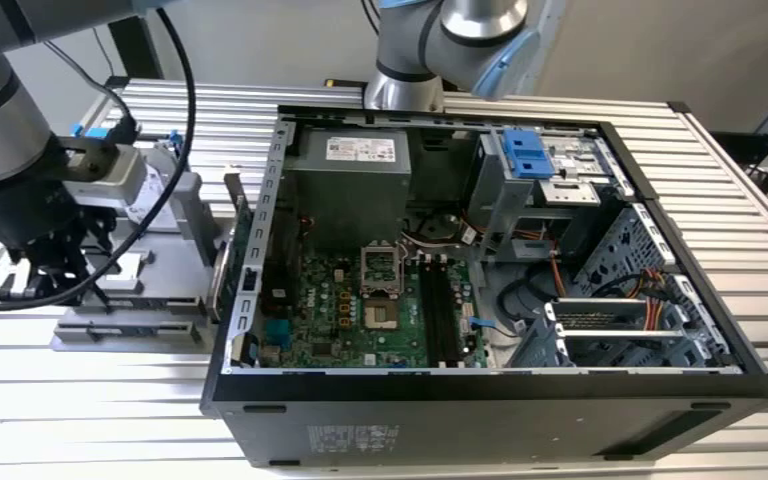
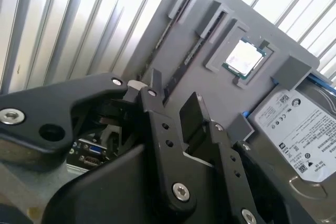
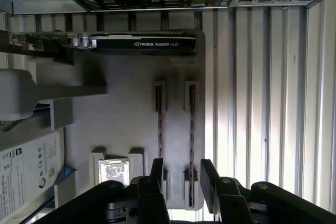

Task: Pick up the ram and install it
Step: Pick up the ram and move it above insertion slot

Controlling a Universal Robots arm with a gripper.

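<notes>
At the exterior view's left your arm hangs over the grey fixture plate beside the open computer case; you are in the pick-up step, I judge, with nothing lifted yet; in the first wrist view the gripper is spread, its two black fingers empty and poised at one end of the ram, which stands on edge in its holder on the plate, the thin board lined up with the gap between the fingers; a second stick stands just beside it in the neighbouring holder, roughly in line with the other finger, so the grasp calls for you to keep the fingers astride the one board, square to its length and clear of the neighbour; toward the exterior view's right the long black motherboard slots look unfilled inside the case, well apart from the gripper, so installing is not begun; what you cannot settle is whether the fingertips touch the ram or hover above it; its chips and label are hidden, since it shows edge-on; in the exterior view the arm and its cables stand in front of the holders.
</notes>
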